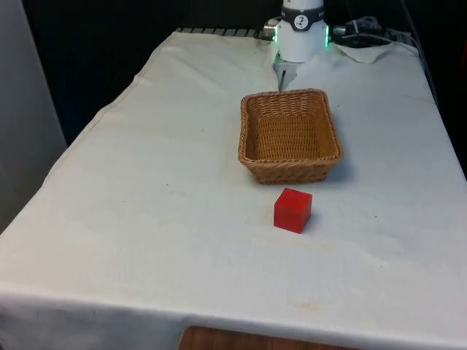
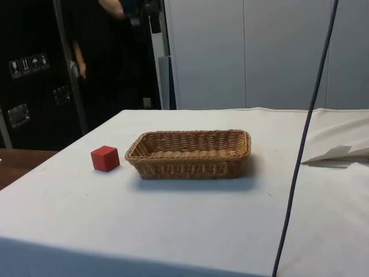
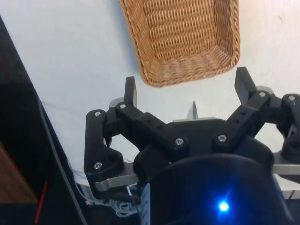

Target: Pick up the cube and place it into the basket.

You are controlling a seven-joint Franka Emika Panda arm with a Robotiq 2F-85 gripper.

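— Cube: red, sat flat on the white cloth of the counter, just beside the basket but apart from it; touched by nothing.

— Which side of the basket?

— Near side in the front view, off the short end wall, slightly toward the front view's right; in the side view, cube lay left of the basket, with a narrow strip of cloth between.

— And the basket itself?

— Woven wicker, tan, rectangular, upright on the cloth; held nothing inside; stood between the cube and the robot's base.

— Gripper?

— Seen from the wrist; gripper spread wide open, held nothing; black fingers well apart, hung high above the cloth beyond the far short end of the basket; well apart from the cube.

— Anything else around?

— Dark cable hung down across the side view, in front of the counter; a fold of cloth lifted at that view's right; part of a person stood by the dark cabinets behind; brown wooden edge showed below the cloth at the near end in the front view.
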